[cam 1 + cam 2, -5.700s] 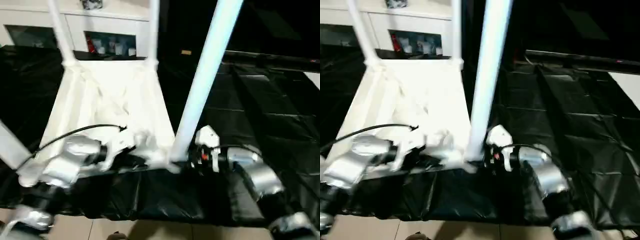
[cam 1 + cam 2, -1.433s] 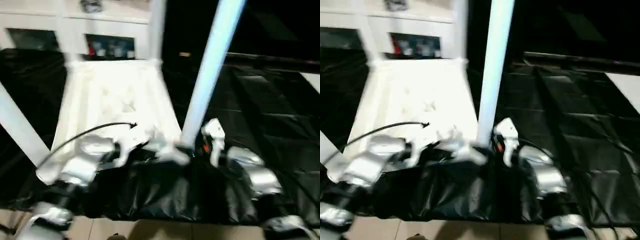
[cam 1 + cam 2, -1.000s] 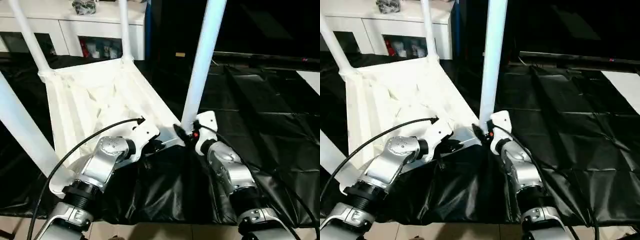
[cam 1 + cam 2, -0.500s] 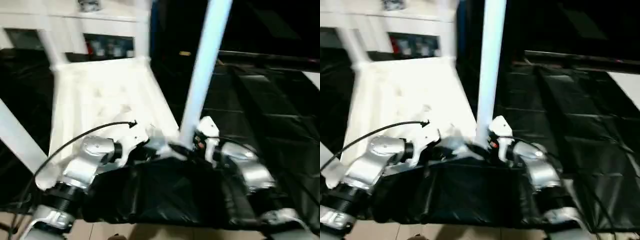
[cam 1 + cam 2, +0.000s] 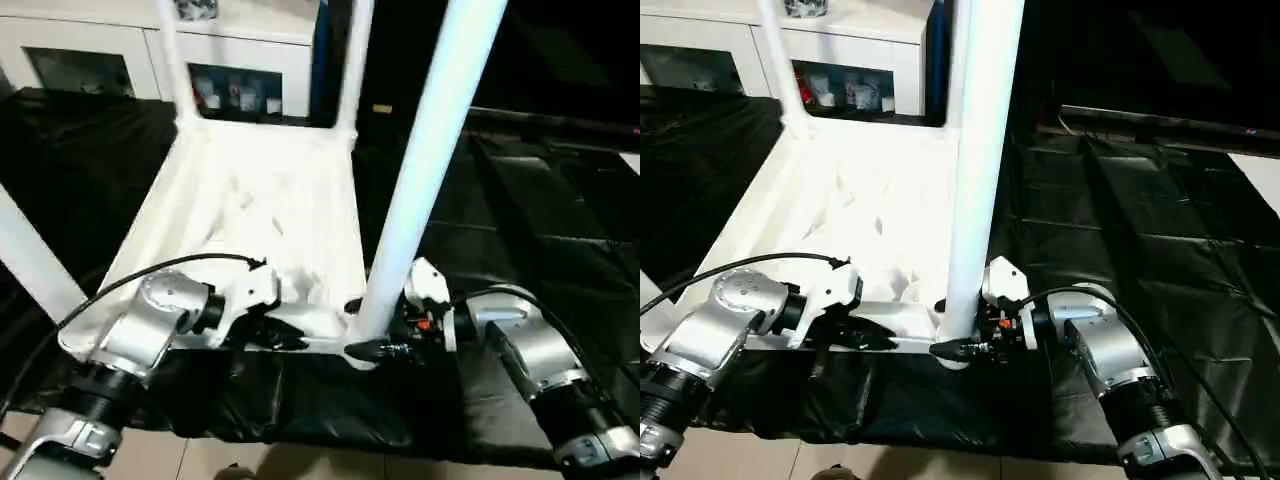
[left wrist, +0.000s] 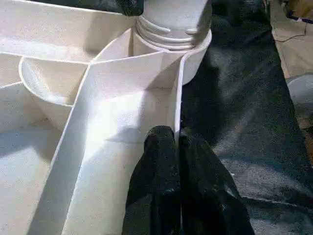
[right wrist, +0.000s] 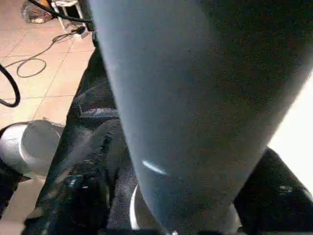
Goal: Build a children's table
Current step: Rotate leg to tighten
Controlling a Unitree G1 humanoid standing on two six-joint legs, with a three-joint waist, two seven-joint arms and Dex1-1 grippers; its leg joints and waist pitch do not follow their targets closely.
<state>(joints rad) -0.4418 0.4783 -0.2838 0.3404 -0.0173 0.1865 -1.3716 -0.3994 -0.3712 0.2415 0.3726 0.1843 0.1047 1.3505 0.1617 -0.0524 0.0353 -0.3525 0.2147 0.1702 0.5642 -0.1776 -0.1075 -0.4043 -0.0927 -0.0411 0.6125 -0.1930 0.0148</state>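
Note:
The white table top (image 5: 260,200) lies upside down on the black drape, ribs up. All four white legs stand in its corner sockets: far left leg (image 5: 170,60), far right leg (image 5: 355,60), near left leg (image 5: 35,265) and near right leg (image 5: 420,170). My left gripper (image 6: 176,134) is shut on the top's thin front rim wall, just beside the near right socket (image 6: 176,34). The right gripper (image 5: 962,350) is at the foot of the near right leg (image 7: 195,98), with a black finger (image 7: 83,196) on each side of it, shut on it.
The black-draped work surface (image 5: 540,220) spreads out to the right. A white cabinet (image 5: 250,60) stands behind the table top, and a dark bar (image 5: 1160,118) runs along the back right. Tiled floor (image 5: 250,460) shows below the drape's front edge. A black cable (image 5: 150,270) arcs over my left wrist.
The camera has swung, so the whole picture has shifted and steadied. Both grippers stay at the near right corner, left on the rim and right at the leg's foot.

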